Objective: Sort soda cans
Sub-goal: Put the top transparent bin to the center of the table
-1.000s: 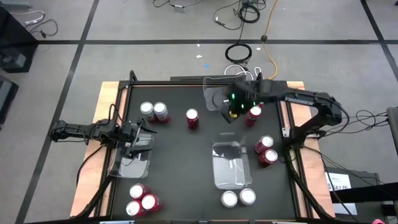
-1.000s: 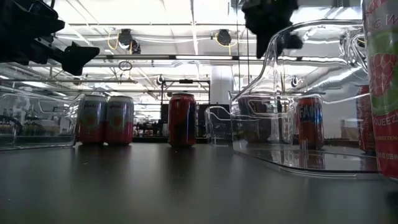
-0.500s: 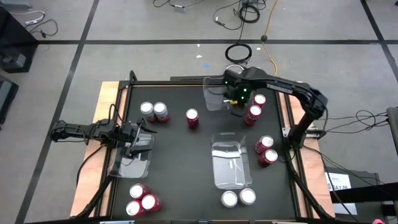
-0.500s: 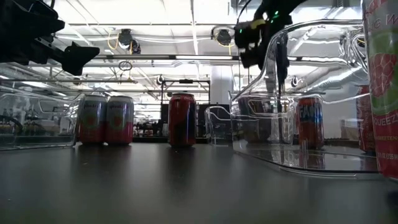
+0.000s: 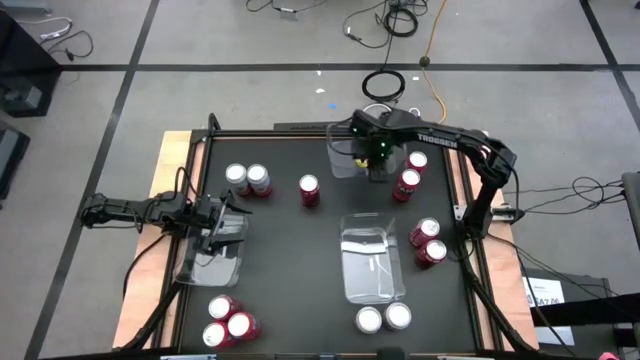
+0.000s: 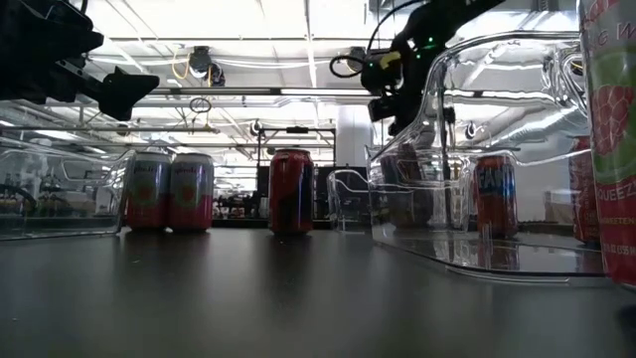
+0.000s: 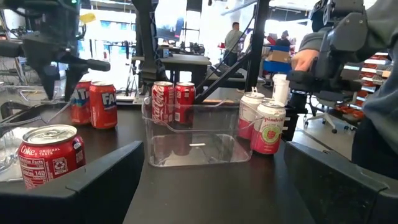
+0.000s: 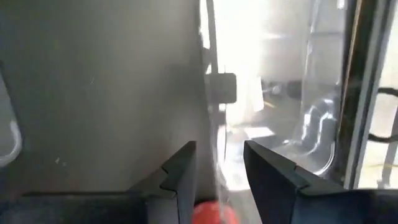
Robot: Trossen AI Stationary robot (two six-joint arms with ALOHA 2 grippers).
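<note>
The right gripper [image 8: 217,163] is about to pinch the wall of the clear tray [image 5: 345,157], so set it flat before releasing, clear of the 2 red cans [image 5: 408,182] just beside it; the left gripper [image 5: 228,222] waits open.

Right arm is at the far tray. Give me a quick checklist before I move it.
1. Right gripper on the far tray: fingers straddle its wall. Ok.
2. Far tray flat on the table: cannot tell.
3. Two red cans beside that tray: upright, but close to the right arm. Ok.
4. Left gripper out of the way: open, waiting over the left tray. Ok.
5. Cans sorted into trays: none seen in the centre tray. Not ok.
</note>
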